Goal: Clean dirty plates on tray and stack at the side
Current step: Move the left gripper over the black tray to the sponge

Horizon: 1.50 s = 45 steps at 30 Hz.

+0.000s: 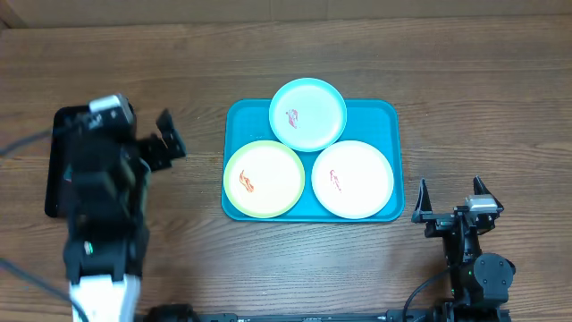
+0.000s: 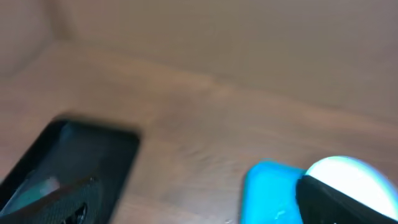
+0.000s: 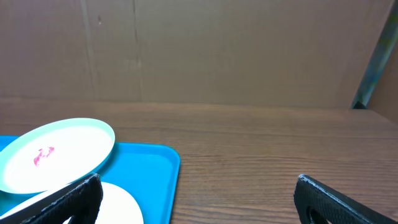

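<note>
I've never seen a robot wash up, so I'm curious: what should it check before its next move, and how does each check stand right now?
1. Plates on the tray: ok. The blue plate, green plate and white plate are all there, though the blue one juts over the far rim.
2. Plates clean: not ok. Each shows red smears.
3. Left claw open and empty: ok.
4. Right claw open and empty: ok.
5. Wiping tool ready: cannot tell. The black tray is mostly hidden, and blurred in the wrist view.
6. Side stack begun: not ok.
</note>
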{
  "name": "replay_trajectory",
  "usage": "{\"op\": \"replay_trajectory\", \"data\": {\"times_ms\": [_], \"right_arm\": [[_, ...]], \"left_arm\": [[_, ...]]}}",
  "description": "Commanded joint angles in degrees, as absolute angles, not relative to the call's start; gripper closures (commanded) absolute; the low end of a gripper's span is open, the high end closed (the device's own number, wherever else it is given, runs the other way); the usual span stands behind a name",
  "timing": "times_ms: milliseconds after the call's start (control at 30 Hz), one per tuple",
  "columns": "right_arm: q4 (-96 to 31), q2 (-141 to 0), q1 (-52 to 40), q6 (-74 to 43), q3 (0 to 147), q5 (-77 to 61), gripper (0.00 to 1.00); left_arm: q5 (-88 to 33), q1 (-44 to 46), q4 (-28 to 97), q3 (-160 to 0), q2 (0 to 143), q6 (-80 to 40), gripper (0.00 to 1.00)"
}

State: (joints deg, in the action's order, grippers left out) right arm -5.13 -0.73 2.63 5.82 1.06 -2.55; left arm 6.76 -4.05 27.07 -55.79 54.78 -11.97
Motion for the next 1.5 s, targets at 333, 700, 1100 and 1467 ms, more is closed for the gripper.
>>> {"op": "replay_trajectory", "data": {"times_ms": [333,700,1100,1467], "right_arm": [[-4.7,-0.2,2.9,5.8,0.5,-2.4,0.00],[-4.7,-0.2,2.9,5.8,0.5,-2.4,0.00],[-4.7,-0.2,2.9,5.8,0.5,-2.4,0.00],[-4.7,-0.2,2.9,5.8,0.5,-2.4,0.00]], "left_arm": [[9.2,-17.1,39.9,-72.0,75.3,-20.7,0.00],[5.5,-35.8,42.5,-74.3,85.9,-28.9,0.00],[-0.4,-35.4,43.2,-76.7,102.3,-26.3,0.03],[1.2,-34.4,45.0,-79.8,113.0,-25.0,0.08]]}}
